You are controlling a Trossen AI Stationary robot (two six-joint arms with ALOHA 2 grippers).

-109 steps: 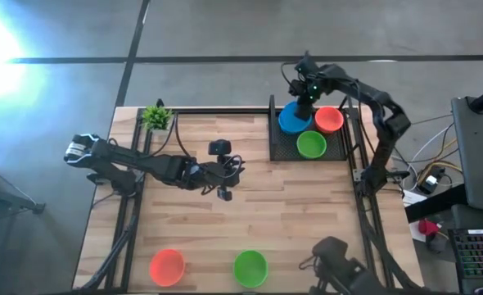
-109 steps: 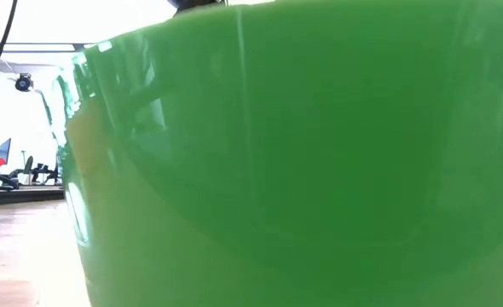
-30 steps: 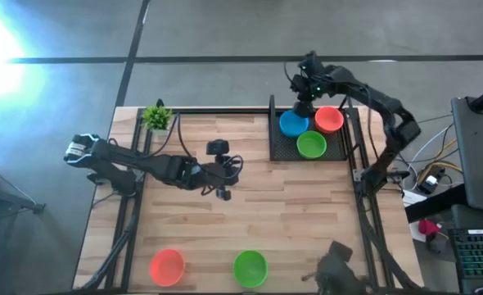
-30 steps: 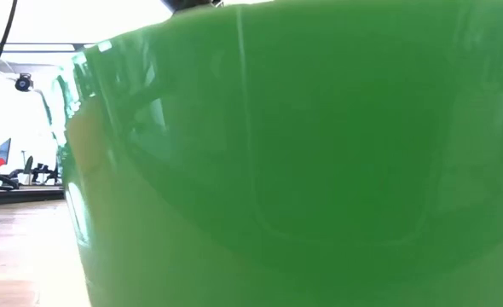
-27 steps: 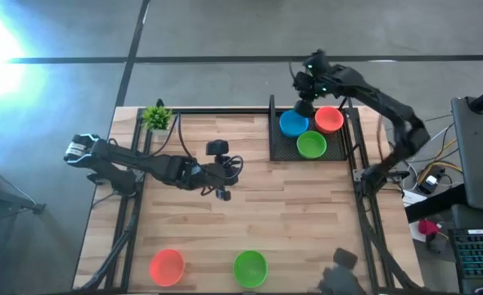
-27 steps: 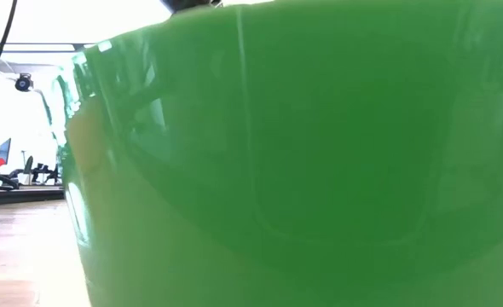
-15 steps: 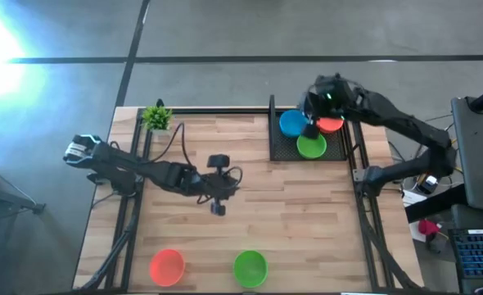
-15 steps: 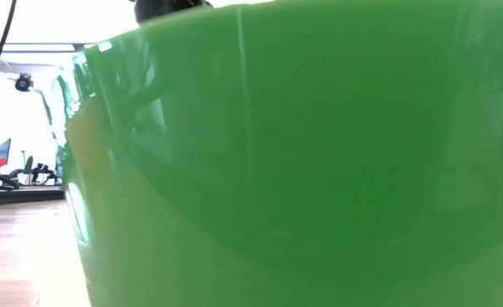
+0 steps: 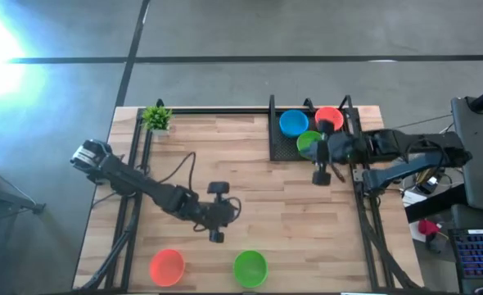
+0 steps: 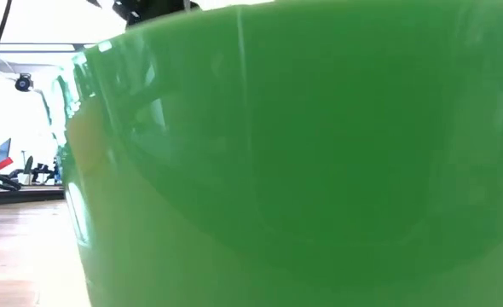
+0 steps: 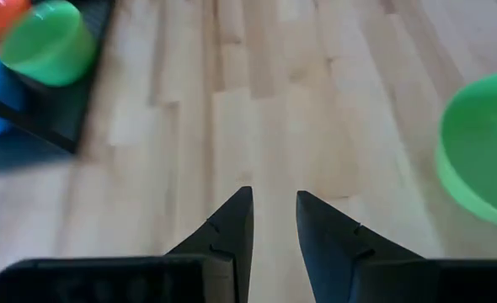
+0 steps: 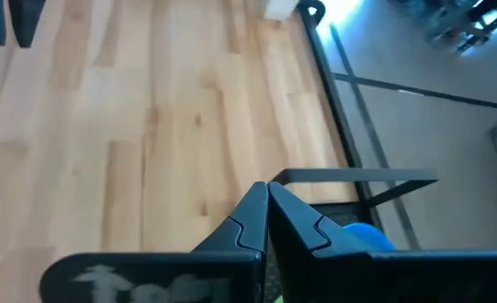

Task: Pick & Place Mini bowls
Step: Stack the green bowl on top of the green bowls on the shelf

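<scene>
Three mini bowls sit in the black tray at the far right: blue, orange and green. An orange bowl and a green bowl rest on the wood at the near edge; that green bowl fills the low view. My left gripper hovers open over bare wood just far of the near green bowl. My right gripper is shut and holds nothing, just near of the tray; the blue bowl shows behind its fingers.
A small green potted plant stands at the far left corner. Black frame rails run along the table's left side and right side. Bare wood lies between the two grippers.
My right gripper has left the spot over the tray's far side and swung toward the near edge, past the bowls, rising higher just near of the tray. My left gripper has moved toward the near edge, closer to the near green bowl. No bowl has moved.
</scene>
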